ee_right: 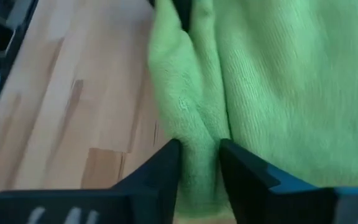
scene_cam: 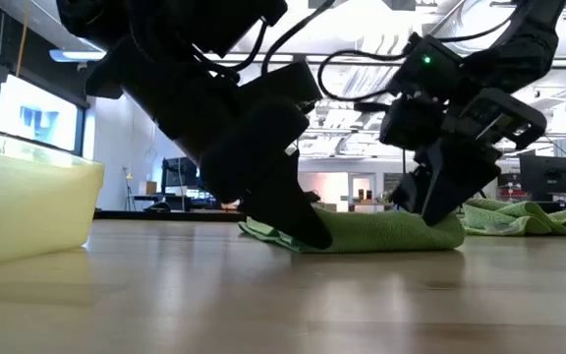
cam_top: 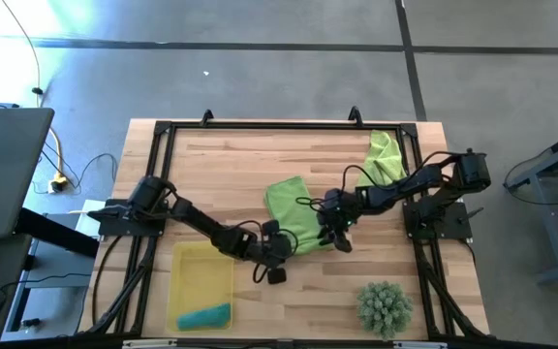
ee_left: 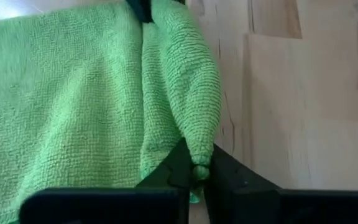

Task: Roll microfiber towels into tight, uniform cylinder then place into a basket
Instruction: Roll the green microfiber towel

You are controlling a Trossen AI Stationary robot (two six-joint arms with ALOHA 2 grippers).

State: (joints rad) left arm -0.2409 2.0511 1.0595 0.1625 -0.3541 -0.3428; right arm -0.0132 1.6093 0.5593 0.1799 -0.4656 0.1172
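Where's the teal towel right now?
In the high view, the teal towel lies inside the yellow basket at its near end, on the table's left side, below the left gripper.
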